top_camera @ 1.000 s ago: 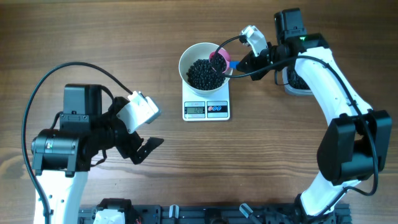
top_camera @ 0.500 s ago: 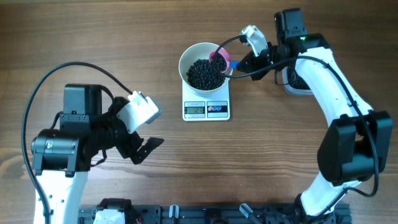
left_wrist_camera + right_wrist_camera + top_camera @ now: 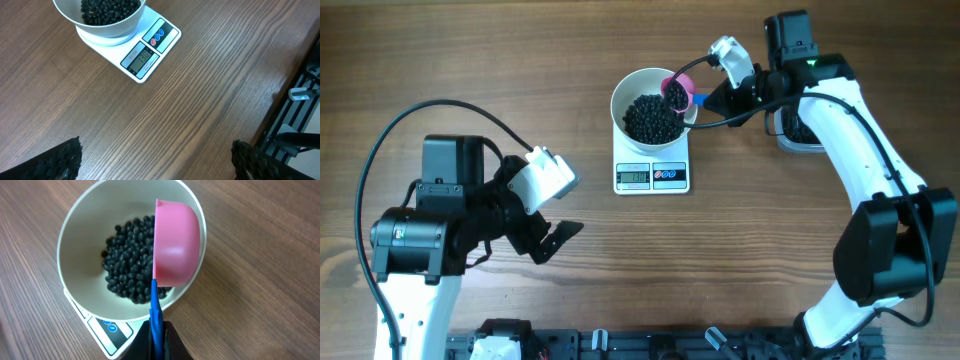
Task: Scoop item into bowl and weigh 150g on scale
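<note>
Wood-grain surface throughout. Nearest, left jaws released, empty, parked well apart. Further on, kitchen scale carrying white bowl of black beans. Beyond, right jaws clenched on blue handle of pink scoop. Lifted slightly since a second ago, tipped sideways over bowl's rim. Probably topping up toward target.

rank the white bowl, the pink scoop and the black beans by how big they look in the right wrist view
1. white bowl
2. pink scoop and black beans: too close to rank; the scoop sits nearer the camera and hides some beans
</note>
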Motion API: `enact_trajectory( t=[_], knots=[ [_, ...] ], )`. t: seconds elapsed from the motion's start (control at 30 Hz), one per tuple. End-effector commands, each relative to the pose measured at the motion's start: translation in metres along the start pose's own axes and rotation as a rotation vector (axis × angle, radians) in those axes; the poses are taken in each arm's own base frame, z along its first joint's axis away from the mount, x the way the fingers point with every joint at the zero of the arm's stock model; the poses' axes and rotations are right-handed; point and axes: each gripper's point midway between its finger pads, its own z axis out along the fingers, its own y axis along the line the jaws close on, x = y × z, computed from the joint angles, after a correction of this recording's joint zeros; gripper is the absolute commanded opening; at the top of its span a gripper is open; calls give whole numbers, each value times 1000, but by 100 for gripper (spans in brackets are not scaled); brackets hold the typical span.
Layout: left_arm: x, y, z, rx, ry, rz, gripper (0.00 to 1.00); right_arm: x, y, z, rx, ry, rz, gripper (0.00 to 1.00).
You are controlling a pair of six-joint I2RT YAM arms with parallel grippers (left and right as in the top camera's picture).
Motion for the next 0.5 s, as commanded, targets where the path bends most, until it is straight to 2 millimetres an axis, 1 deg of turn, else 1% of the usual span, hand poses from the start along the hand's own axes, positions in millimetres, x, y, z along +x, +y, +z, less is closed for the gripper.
enact_trajectory(
  t=[0.0,0.23,0.47],
  knots=[
    [-6,1,-4,-10,-15,37,100,-23,18,-22,-31,-83,-63,4],
    [-6,1,-4,-10,-15,37,100,-25,33,-23,-114,-107,-54,4],
    [-6,1,-4,-10,-15,37,100,-25,43,-18,-128,-93,-70,4]
  ],
)
